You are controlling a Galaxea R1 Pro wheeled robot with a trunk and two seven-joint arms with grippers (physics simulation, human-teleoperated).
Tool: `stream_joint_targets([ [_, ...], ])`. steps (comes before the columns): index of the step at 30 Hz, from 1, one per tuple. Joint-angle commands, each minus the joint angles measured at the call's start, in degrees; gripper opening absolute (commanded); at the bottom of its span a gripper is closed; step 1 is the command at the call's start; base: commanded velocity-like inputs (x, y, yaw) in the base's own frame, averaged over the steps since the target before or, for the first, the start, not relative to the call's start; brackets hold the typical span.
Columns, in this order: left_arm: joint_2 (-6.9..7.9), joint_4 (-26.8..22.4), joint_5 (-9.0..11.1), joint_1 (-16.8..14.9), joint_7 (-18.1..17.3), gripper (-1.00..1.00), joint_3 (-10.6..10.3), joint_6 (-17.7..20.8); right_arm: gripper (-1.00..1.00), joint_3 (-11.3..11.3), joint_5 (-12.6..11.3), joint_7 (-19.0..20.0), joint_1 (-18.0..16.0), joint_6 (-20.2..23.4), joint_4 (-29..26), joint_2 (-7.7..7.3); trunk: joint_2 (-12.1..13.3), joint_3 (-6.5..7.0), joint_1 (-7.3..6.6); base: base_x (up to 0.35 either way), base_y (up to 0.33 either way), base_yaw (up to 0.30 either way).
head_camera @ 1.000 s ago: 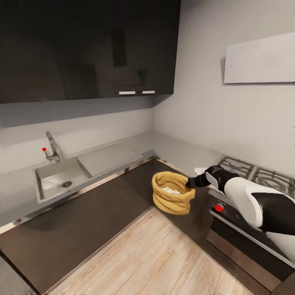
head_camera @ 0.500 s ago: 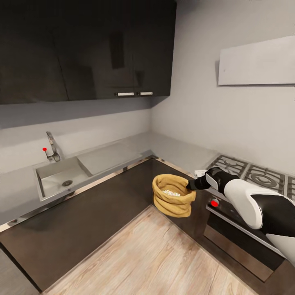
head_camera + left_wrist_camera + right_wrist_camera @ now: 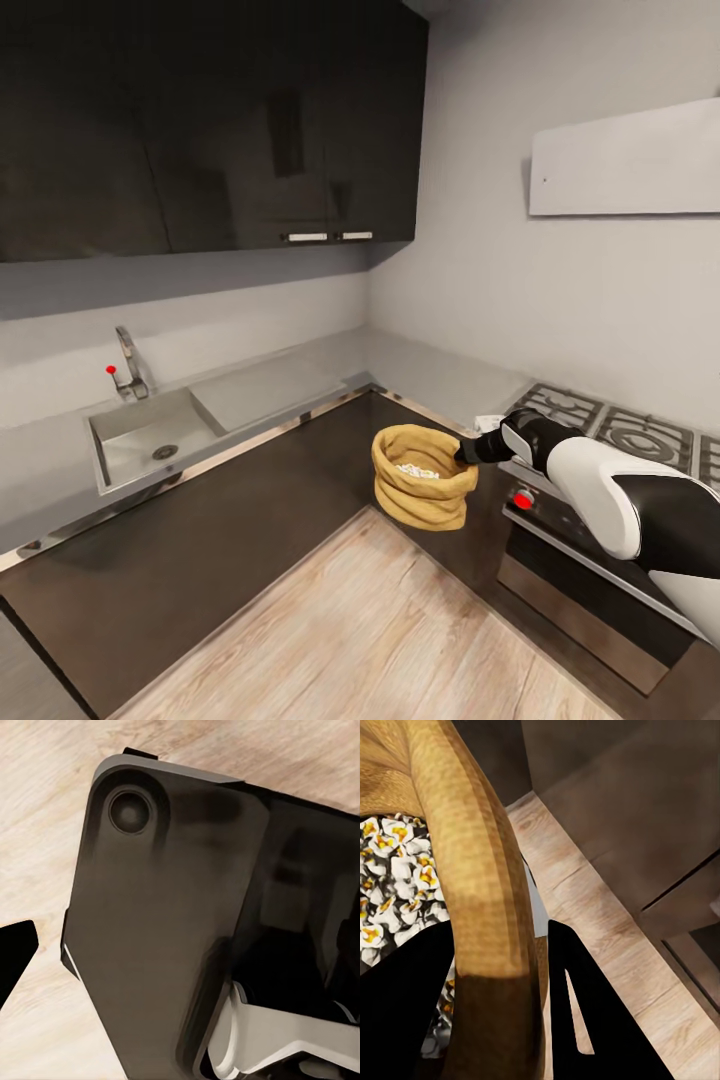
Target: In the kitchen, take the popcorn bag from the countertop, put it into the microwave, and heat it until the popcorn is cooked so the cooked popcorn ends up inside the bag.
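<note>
Head view: my right gripper (image 3: pixel 466 451) clamps the popcorn bag (image 3: pixel 424 490) by its rolled rim, one finger (image 3: pixel 585 1020) outside and one inside beside the popcorn (image 3: pixel 394 881), above the wooden floor (image 3: pixel 380 630).

The right gripper (image 3: pixel 468 451) fingertips are hidden behind the popcorn bag (image 3: pixel 422 488) rim (head view); the hob (image 3: pixel 640 432) is cut off.

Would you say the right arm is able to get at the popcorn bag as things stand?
Yes, it seems so: the right gripper is already clamped on the rim of the bag, one finger inside by the popcorn, one outside.
</note>
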Motion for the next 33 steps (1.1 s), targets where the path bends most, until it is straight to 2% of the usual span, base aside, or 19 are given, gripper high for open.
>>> stream_joint_targets([
  [1, -0.02, 0.0, 0.2, 0.0, 0.1, 1.00, 0.1, -0.1, -1.00, 0.0, 0.5, 0.5, -0.1, 0.0, 0.1, -0.04, -0.1, -0.08, 0.01, 0.000, 0.000, 0.000],
  [10, -0.02, 0.0, 0.2, 0.0, 0.1, 1.00, 0.1, -0.1, -1.00, 0.0, 0.5, 0.4, -0.1, -0.1, 0.1, -0.13, -0.1, 0.14, 0.01, 0.000, 0.000, -0.181],
  [11, 0.01, 0.0, 0.2, 0.0, 0.0, 1.00, 0.0, -0.1, -1.00, 0.0, 0.5, 0.0, -0.1, -0.2, 0.1, -1.43, -0.1, 0.18, 0.01, 0.000, 0.000, -0.234],
  [12, 0.06, -0.1, 0.2, 0.0, 0.0, 1.00, 0.0, -0.1, -1.00, 0.0, 0.6, -0.1, -0.1, -0.2, 0.1, -1.97, -0.1, 0.21, 0.01, 0.000, 0.000, -0.236],
  [21, -0.05, 0.0, 0.2, 0.0, 0.1, 1.00, 0.1, -0.1, -1.00, 0.0, 0.6, -0.1, -0.1, -0.3, 0.1, -2.00, -0.1, 0.49, 0.01, -0.240, 0.037, -0.237],
  [33, 0.01, 0.0, 0.2, 0.0, 0.0, 1.00, 0.0, -0.1, -1.00, 0.0, 0.6, -0.1, -0.1, -0.3, 0.0, -2.08, -0.1, 0.86, 0.01, -0.019, 0.002, -0.237],
])
